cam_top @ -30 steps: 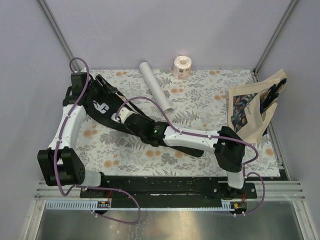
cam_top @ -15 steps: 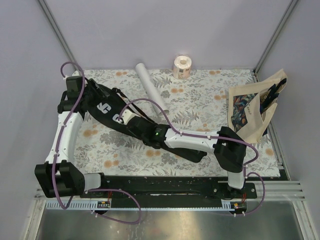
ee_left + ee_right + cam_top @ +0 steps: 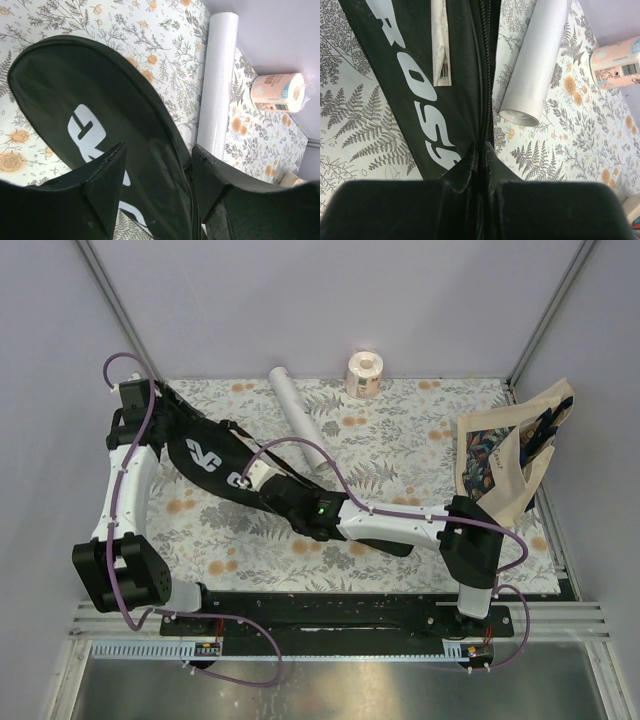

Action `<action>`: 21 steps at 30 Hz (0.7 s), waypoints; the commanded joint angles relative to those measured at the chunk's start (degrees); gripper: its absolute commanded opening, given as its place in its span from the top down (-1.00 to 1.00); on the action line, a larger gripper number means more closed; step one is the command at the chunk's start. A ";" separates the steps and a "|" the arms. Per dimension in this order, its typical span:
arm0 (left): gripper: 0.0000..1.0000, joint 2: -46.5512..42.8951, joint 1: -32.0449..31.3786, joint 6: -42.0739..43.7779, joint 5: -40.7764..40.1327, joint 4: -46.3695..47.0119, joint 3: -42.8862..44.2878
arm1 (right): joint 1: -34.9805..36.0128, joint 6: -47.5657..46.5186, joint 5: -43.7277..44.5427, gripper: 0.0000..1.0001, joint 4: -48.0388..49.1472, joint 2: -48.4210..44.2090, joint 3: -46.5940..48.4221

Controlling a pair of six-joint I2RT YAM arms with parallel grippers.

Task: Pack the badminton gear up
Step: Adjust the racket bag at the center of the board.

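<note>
Floral-printed surface [image 3: 400, 430] carries the long black fabric racket bag [image 3: 205, 455] diagonally, left of centre. The left pincer [image 3: 157, 155] is part open over its wide end; the right pincer [image 3: 481, 152] is clenched on its zip [image 3: 482, 75]. Uneven pulling could jam the zip or roll the white cylindrical tube [image 3: 300, 420] just beside the bag.

Plain lilac walls [image 3: 330, 300] close in a table [image 3: 420, 425] spread with a floral cloth. Grey metal posts [image 3: 110, 295] rise at its far corners. Light is soft and even.
</note>
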 commanded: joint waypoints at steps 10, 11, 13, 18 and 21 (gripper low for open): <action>-0.11 5.02 0.17 -2.96 2.95 -0.70 3.24 | 2.98 -1.82 4.21 1.00 8.82 -4.51 -0.09; 0.03 4.85 0.17 -2.87 3.30 -0.70 2.98 | 3.07 -1.82 3.77 1.00 8.82 -4.42 -0.09; 0.38 4.32 0.26 -2.52 4.18 -0.44 2.19 | 3.25 -1.21 2.45 1.00 8.30 -4.33 0.00; 1.00 3.18 1.14 -1.20 5.32 -0.79 2.01 | 3.25 1.25 1.66 0.89 7.32 -5.64 -0.61; 1.00 2.39 1.67 -0.94 6.73 -0.27 2.10 | 3.25 0.90 1.57 0.80 7.85 -6.79 -1.23</action>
